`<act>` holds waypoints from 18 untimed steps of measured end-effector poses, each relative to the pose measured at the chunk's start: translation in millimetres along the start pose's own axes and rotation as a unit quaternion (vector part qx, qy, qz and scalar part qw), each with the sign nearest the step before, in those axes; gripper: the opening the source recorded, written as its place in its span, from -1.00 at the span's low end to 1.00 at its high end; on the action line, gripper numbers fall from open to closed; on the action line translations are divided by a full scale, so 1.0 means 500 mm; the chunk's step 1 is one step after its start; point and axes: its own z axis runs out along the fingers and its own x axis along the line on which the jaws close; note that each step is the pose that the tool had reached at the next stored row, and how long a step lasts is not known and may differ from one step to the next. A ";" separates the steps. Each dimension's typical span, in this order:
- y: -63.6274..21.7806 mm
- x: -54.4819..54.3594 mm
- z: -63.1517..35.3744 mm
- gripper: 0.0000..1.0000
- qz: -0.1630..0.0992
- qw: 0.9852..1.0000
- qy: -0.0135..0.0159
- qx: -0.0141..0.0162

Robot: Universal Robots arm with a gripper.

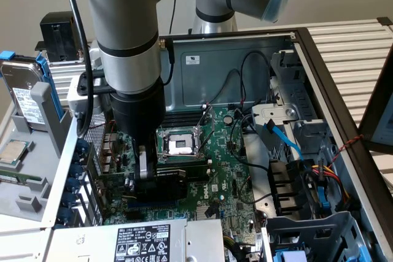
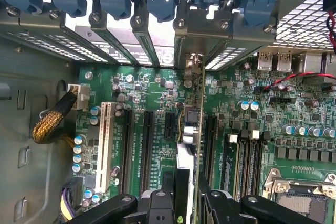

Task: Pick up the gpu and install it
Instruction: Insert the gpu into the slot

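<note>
The gripper (image 1: 149, 179) grasps the gpu (image 1: 164, 182) edge-up. The card stands on the motherboard (image 1: 227, 182) inside the open case (image 1: 245, 59).

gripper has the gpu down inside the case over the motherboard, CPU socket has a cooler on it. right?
One thing is off: the CPU socket is bare, with no cooler on it, as the exterior view shows. The rest holds: the gripper has the gpu down inside the case over the motherboard.
</note>
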 end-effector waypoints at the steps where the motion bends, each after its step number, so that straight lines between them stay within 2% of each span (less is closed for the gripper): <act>1: 0.000 0.000 0.000 -0.46 0.000 1.000 0.000 0.000; 18: 0.000 0.000 0.000 -0.46 0.000 1.000 0.000 0.000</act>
